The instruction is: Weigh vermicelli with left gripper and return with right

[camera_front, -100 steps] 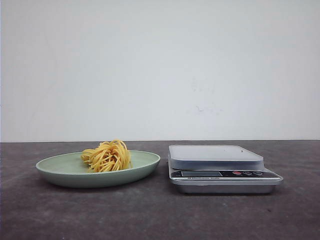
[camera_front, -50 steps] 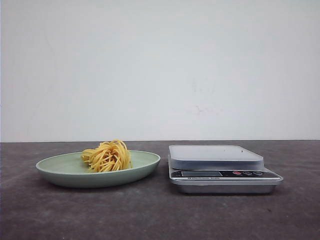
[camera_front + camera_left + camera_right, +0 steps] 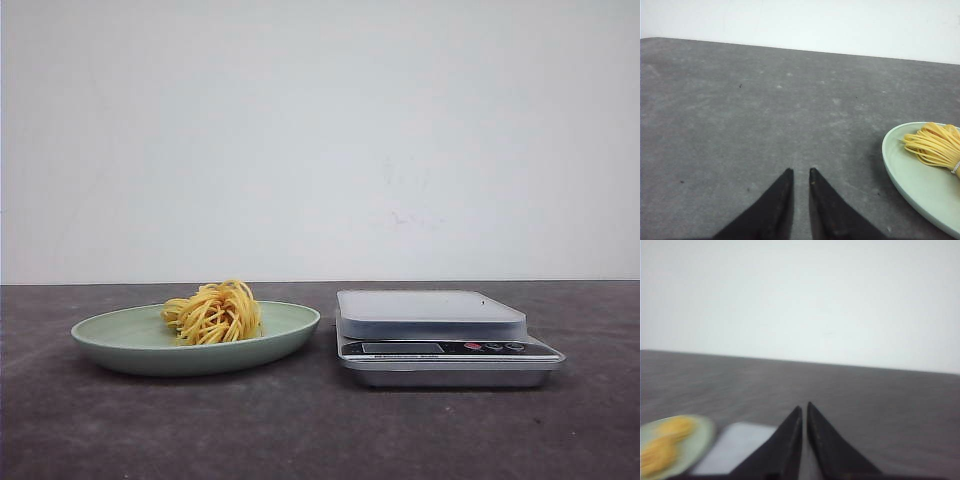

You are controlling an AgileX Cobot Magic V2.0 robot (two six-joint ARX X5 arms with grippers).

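A bundle of yellow vermicelli [image 3: 213,312] lies on a pale green plate [image 3: 120,342] at the left of the dark table. A silver kitchen scale [image 3: 430,306] stands to its right with nothing on its platform. Neither gripper shows in the front view. In the left wrist view my left gripper [image 3: 800,172] hangs over bare table, its black fingers nearly together and empty, with the plate [image 3: 910,175] and vermicelli [image 3: 935,145] off to one side. In the blurred right wrist view my right gripper [image 3: 804,406] is shut and empty beside the scale [image 3: 735,445]; the plate [image 3: 701,432] is to the left of it.
The dark grey tabletop [image 3: 320,430] runs back to a plain white wall [image 3: 320,140]. The scale's display and buttons [image 3: 440,348] face the front.
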